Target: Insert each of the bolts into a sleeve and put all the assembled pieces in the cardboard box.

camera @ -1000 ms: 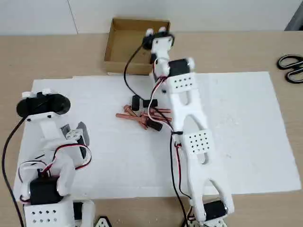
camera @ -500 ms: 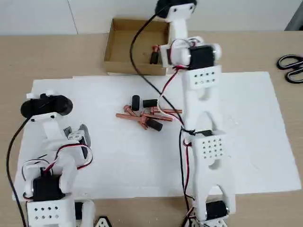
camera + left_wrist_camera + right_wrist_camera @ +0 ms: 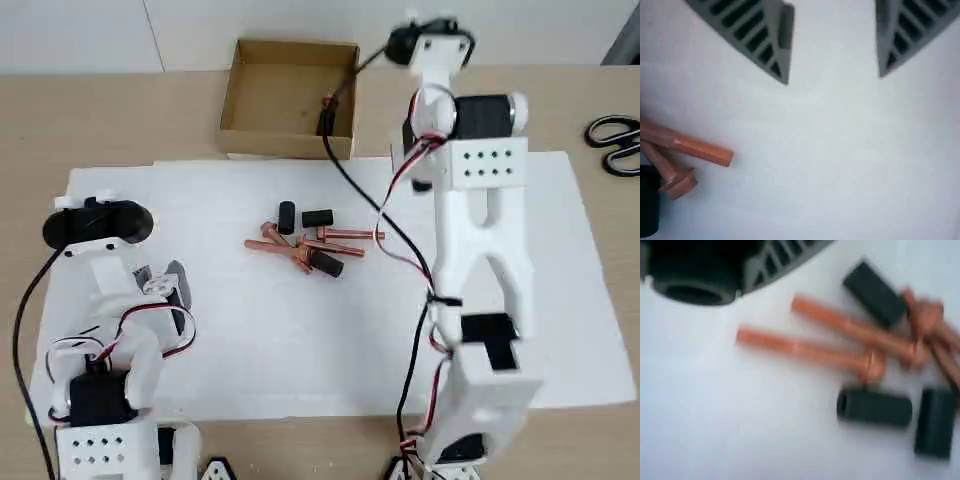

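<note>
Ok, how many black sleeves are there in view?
4. One sleeve and another lie side by side beyond the bolts, one at the pile's near edge, one inside the cardboard box.

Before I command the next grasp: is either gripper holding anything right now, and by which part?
The left gripper is open above the white sheet, holding nothing. For the right gripper, it cannot be told whether anything is held.

The right arm (image 3: 480, 215) has swung rightward, away from the cardboard box (image 3: 272, 95).
</note>
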